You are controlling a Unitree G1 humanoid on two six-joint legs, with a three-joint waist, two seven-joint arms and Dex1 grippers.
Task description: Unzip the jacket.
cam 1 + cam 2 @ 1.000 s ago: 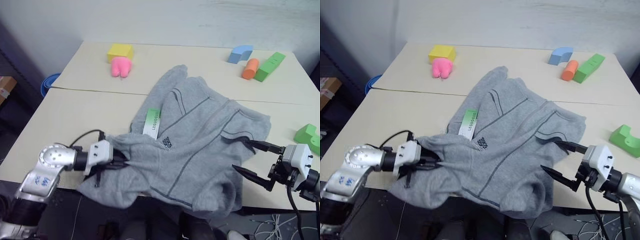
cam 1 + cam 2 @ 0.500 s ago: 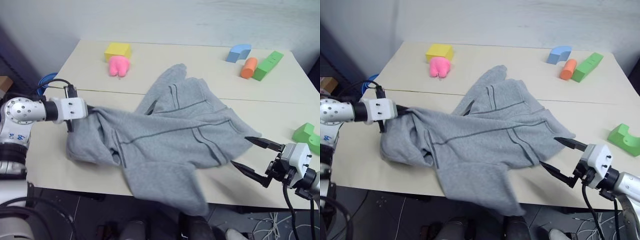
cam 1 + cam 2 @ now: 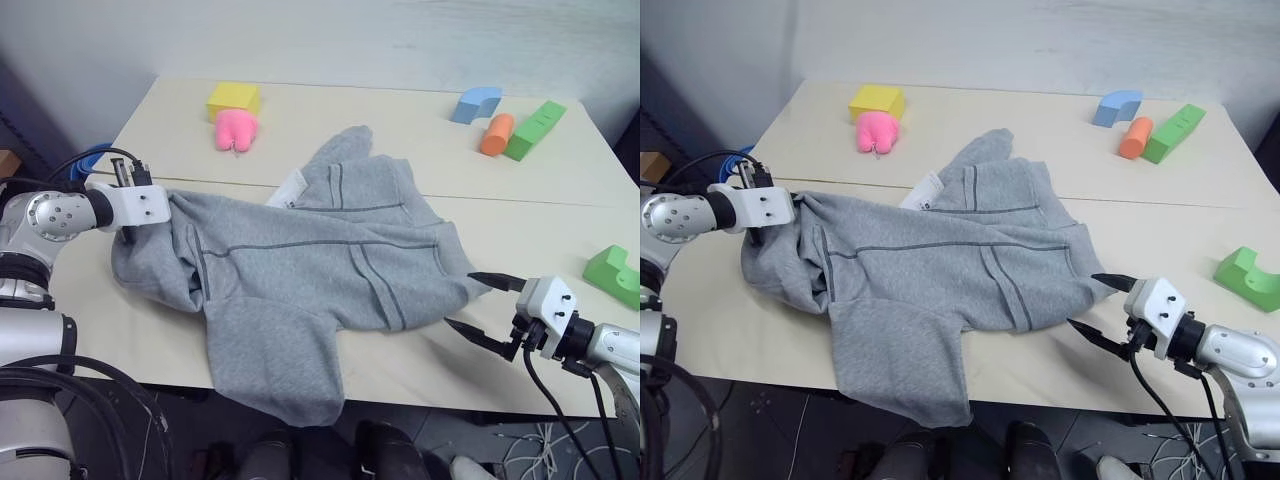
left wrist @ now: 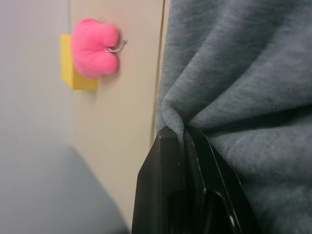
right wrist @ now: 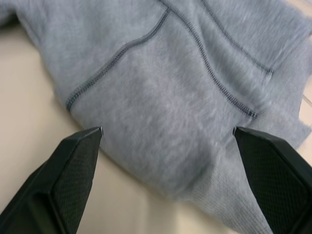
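One jacket (image 3: 310,270) was spread across the table (image 3: 150,130), one part hanging off its near edge. Its left end was pinched in the left gripper (image 3: 165,208). The right gripper (image 3: 478,304) was held spread apart at the jacket's right hem. Six foam toys were counted far and right.
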